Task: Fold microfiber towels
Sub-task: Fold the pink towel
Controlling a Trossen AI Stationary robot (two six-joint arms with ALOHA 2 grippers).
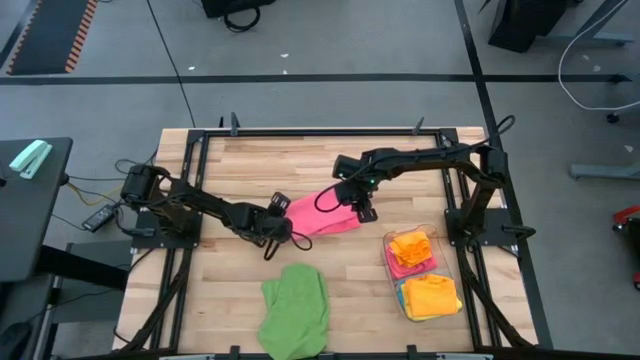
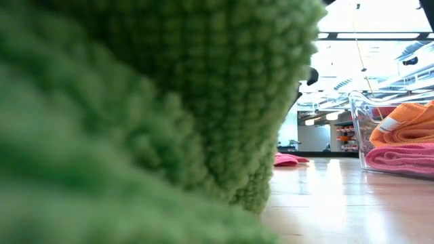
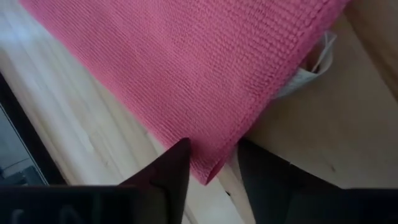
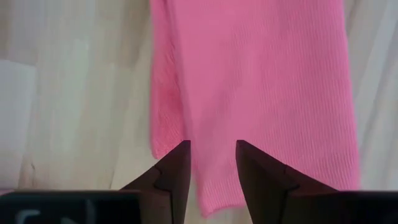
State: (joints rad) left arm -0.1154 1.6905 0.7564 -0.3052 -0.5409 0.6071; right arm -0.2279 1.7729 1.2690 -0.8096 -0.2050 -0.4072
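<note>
A pink towel [image 1: 318, 216] lies stretched across the middle of the table between my two grippers. My right gripper [image 1: 362, 207] is part open above its far-right end. My left gripper [image 1: 281, 226] is low at its near-left end. Its open fingers stand on either side of the towel's corner [image 3: 211, 171], which rests on the wood. A crumpled green towel [image 1: 296, 310] lies near the front edge. It fills most of the low view [image 2: 135, 102]. My right gripper hovers over the pink towel's end with its two fingers apart, coming from above and pointing steeply down. That end lies on the table. The rest of the towel runs along the table toward my left gripper.
A clear plastic bin [image 1: 391, 268] at the front right holds folded orange, pink and yellow towels [image 1: 418, 272]. In the low view the bin [image 2: 359, 129] stands at the right. Black frame rails [image 1: 190, 190] run along the table's sides. Bare wood shows at the far left.
</note>
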